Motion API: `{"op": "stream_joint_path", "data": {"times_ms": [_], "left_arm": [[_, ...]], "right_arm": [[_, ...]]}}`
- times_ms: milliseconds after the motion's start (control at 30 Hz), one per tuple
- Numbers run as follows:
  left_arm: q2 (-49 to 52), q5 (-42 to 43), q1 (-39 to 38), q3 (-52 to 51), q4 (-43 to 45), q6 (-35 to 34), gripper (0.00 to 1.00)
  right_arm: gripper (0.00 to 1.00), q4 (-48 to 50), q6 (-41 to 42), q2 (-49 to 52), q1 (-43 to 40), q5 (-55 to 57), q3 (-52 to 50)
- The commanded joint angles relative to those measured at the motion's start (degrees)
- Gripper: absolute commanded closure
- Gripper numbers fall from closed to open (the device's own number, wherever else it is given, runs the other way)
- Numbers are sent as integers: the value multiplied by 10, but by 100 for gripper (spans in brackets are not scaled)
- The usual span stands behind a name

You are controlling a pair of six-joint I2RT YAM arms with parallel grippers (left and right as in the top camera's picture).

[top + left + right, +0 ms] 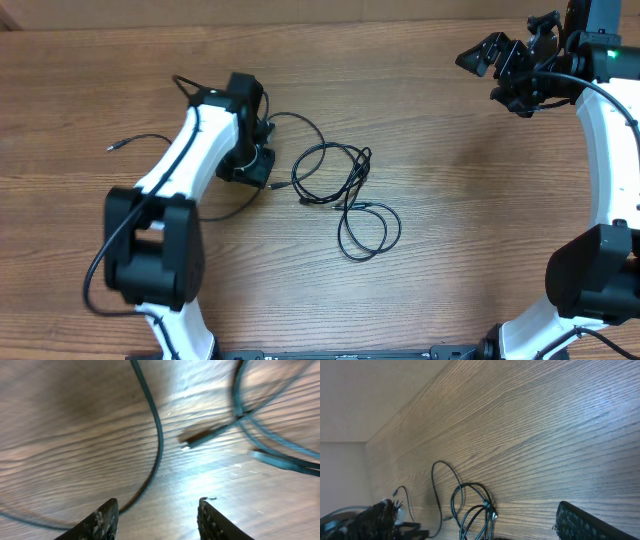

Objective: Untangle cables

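Thin black cables [335, 180] lie in a loose tangle at mid-table, their loops still crossing one another, while one plug end [110, 148] trails out to the left past the arm. The left arm's fingers [102, 521] hang low over the wooden table [450, 220], parted and gripping nothing, with a cord curving just beside them. The right arm's fingers [580, 522] stand wide open and empty at the far corner. On this showing, most of the separating remains.

Left arm [185, 155] stretches out over the worktop with its wrist tipped down, jaws low near the surface, roughly half apart, nothing pinched. Right arm [608, 140] sits up at the far corner, jaws spread wide, empty.
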Motion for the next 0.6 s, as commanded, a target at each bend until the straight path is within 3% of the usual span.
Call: {"op": "stream_joint_path", "data": {"times_ms": [0, 167, 300, 333, 367, 567], "left_arm": [[-77, 39, 8, 0, 1, -11, 47], [-101, 42, 8, -8, -2, -37, 44], [-101, 40, 8, -58, 32, -49, 36], [-101, 38, 9, -71, 47, -49, 27], [-101, 38, 9, -88, 64, -49, 0], [-101, 10, 16, -113, 108, -103, 0]], "right_arm": [[0, 2, -6, -19, 0, 4, 5], [0, 2, -6, -19, 0, 4, 5], [0, 2, -6, -19, 0, 4, 5], [0, 2, -6, -19, 0, 4, 5], [0, 2, -6, -19, 0, 4, 5], [0, 2, -6, -19, 0, 4, 5]]}}
